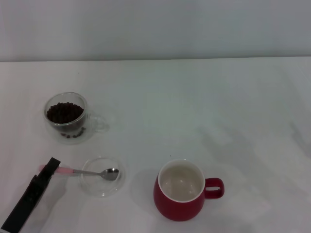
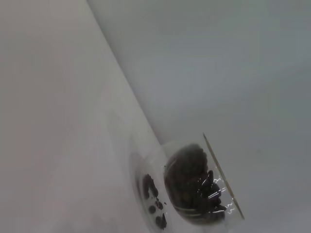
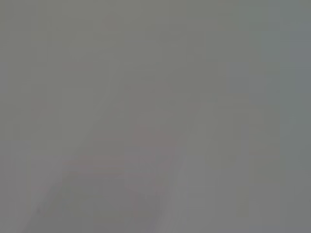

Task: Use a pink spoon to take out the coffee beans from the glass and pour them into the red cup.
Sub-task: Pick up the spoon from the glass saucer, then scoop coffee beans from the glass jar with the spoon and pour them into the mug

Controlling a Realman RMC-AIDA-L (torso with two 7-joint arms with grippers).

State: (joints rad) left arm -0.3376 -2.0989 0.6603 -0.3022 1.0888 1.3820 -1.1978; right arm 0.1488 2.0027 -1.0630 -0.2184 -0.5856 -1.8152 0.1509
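Observation:
The pink spoon (image 1: 86,172) lies with its metal bowl in a shallow clear dish (image 1: 102,187) and its pink handle pointing left. My left gripper (image 1: 48,167), a black bar coming in from the lower left corner, is shut on the end of that handle. The glass (image 1: 67,118), full of coffee beans (image 1: 64,112), stands behind it at the left; it also shows in the left wrist view (image 2: 192,189), with the beans (image 2: 187,179) inside it. The red cup (image 1: 181,190) stands empty at the front centre, handle to the right. My right gripper is out of view.
A few loose beans (image 1: 73,135) sit on the clear saucer under the glass. The white table (image 1: 204,107) runs back to a pale wall. The right wrist view shows only a blank grey surface.

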